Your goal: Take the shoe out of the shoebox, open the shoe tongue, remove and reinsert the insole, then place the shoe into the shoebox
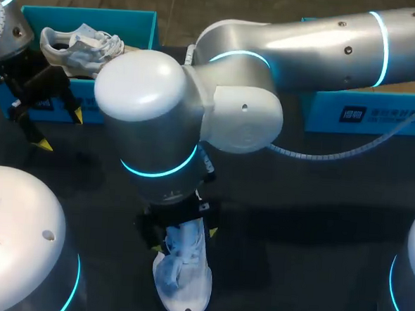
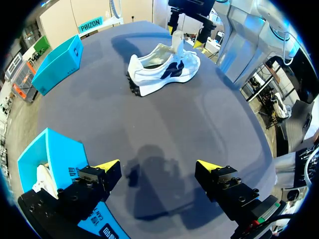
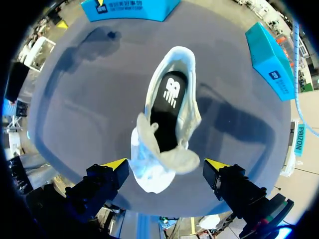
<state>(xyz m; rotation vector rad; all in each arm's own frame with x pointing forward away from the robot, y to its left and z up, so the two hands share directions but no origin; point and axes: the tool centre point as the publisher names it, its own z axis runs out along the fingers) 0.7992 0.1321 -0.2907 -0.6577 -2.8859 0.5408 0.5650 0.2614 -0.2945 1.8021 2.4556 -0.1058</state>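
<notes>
Right wrist view: right gripper (image 3: 166,164) spread above shoe (image 3: 188,119); left gripper (image 2: 157,165) likewise spread.

Two white shoes (image 1: 186,281), two blue shoeboxes (image 1: 141,28), two pincers (image 2: 158,165)

The right arm (image 1: 306,42) has brushed-silver links, white rounded joint caps and cyan light rings at the joints. Small dark screws dot its long link. A grey spiral-wrapped cable (image 1: 334,155) runs beside it. The left arm (image 1: 4,23) has the same silver finish and a cyan ring. The left gripper (image 2: 159,167) and right gripper (image 3: 167,163) have black, blocky fingers with yellow wedge tips.
</notes>
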